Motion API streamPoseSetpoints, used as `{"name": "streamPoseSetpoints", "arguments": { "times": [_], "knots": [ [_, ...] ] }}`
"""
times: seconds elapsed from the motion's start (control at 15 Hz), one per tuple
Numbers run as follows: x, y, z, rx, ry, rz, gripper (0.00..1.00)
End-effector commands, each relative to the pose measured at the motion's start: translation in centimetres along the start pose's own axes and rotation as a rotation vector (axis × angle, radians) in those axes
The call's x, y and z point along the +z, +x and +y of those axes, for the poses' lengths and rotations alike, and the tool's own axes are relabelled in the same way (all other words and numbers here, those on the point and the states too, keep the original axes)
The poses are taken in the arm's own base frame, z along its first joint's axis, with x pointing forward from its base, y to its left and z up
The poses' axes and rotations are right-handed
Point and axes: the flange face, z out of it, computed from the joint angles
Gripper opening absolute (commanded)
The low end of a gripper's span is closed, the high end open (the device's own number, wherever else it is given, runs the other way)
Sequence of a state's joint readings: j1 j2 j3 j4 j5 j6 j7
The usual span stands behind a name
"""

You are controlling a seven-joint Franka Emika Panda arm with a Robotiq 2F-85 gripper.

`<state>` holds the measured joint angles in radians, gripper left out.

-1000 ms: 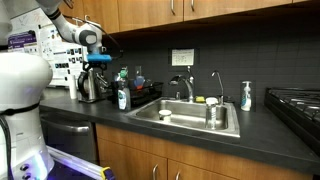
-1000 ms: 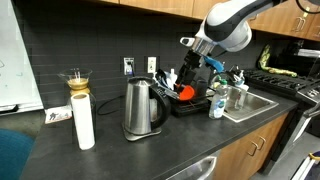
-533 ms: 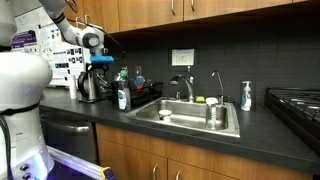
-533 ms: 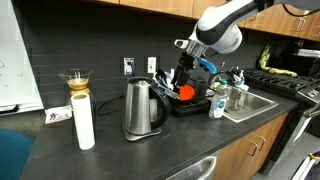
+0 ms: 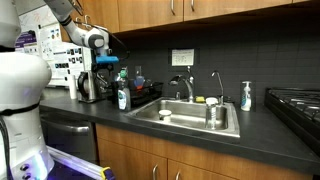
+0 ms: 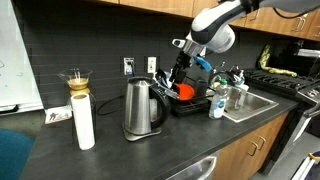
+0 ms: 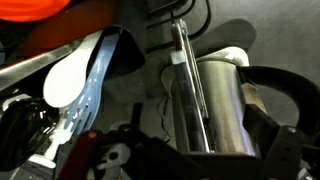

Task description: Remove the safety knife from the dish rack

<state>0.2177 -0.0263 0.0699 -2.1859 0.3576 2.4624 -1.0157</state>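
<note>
My gripper point(image 6: 179, 78) hangs over the kettle-side edge of the low black open-framed dish rack point(image 6: 203, 106), clear air beneath, farther from the tall steel kettle point(image 6: 140, 108) than a second ago (dark wall behind); my jaws are fully open, and I cannot pick out the safety knife.
</note>
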Motion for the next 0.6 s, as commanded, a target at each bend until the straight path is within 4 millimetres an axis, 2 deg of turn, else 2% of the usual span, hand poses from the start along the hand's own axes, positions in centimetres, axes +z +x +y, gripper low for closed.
{"name": "streamPoseSetpoints", "arguments": {
  "times": [0.0,0.27,0.53],
  "knots": [
    [0.1,1.1,0.6,-0.028,0.031,0.0,1.0],
    [-0.1,1.8,-0.9,-0.053,0.074,0.008,1.0],
    [0.8,2.0,-1.6,-0.059,0.094,0.01,1.0]
  ]
}}
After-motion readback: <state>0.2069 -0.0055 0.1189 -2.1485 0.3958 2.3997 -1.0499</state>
